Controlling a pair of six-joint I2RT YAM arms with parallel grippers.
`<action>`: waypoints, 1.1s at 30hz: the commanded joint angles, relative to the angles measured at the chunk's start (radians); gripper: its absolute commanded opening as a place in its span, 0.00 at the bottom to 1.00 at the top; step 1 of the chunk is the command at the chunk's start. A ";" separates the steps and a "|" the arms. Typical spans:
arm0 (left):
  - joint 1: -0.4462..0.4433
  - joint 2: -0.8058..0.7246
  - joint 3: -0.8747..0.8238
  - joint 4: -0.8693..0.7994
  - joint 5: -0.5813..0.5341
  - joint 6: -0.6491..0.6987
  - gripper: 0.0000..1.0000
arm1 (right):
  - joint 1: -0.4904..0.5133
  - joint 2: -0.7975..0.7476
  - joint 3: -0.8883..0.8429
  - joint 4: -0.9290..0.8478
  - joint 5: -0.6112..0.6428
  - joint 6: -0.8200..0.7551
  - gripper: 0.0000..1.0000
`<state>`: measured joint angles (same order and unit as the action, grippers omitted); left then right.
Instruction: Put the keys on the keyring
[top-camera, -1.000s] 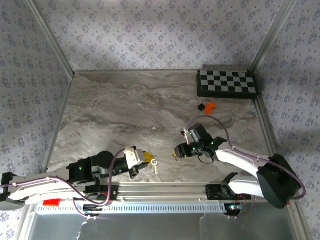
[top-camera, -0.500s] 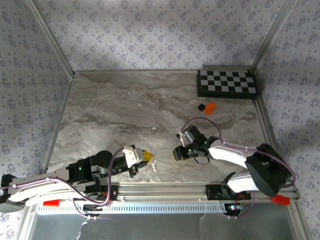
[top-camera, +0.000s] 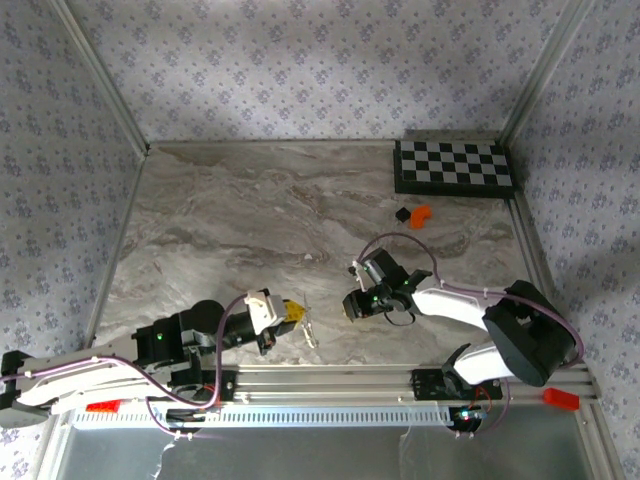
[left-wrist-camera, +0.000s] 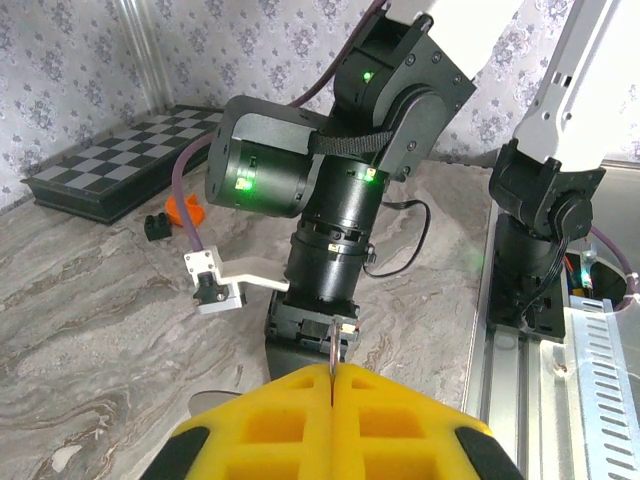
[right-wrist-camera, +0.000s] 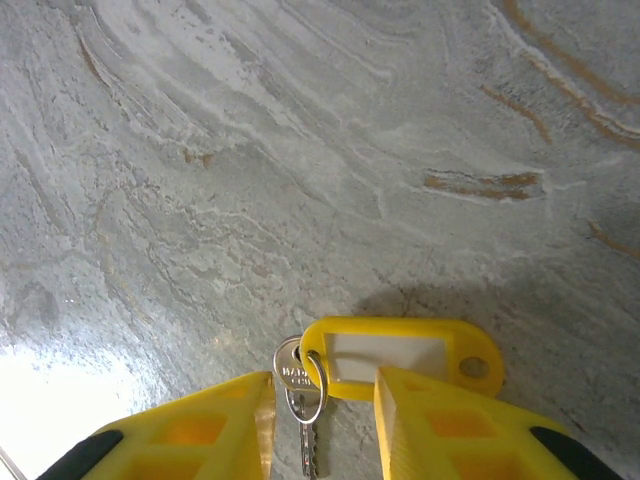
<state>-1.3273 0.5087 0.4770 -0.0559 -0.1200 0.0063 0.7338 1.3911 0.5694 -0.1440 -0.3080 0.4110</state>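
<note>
Since the earlier frames the right end effector (top-camera: 350, 306) has been carried a little further left of the chessboard (top-camera: 455, 167), and its fingers have been drawn closer together. In the right wrist view they are seen spread, one on each side of the keys (right-wrist-camera: 303, 400), which lie flat on the desk (right-wrist-camera: 300, 150): a silvery key beside a yellow tag (right-wrist-camera: 395, 352). The left end effector (left-wrist-camera: 331, 372), further left of the chessboard again, is pressed together on the thin keyring (left-wrist-camera: 331, 355), which is held edge-on.

Overhead rear; wrists low — left facing right gripper (top-camera: 350, 309)
</note>
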 joint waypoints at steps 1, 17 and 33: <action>0.009 -0.022 0.001 0.043 0.011 -0.012 0.00 | 0.007 0.014 0.024 -0.008 -0.009 -0.002 0.31; 0.010 -0.087 -0.039 0.033 0.006 -0.026 0.00 | 0.033 0.017 0.035 -0.018 0.004 0.011 0.28; 0.010 -0.158 -0.055 -0.006 -0.002 -0.040 0.00 | 0.055 0.048 0.055 -0.011 0.007 0.017 0.25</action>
<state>-1.3220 0.3687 0.4255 -0.0746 -0.1207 -0.0170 0.7818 1.4242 0.5957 -0.1421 -0.3073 0.4156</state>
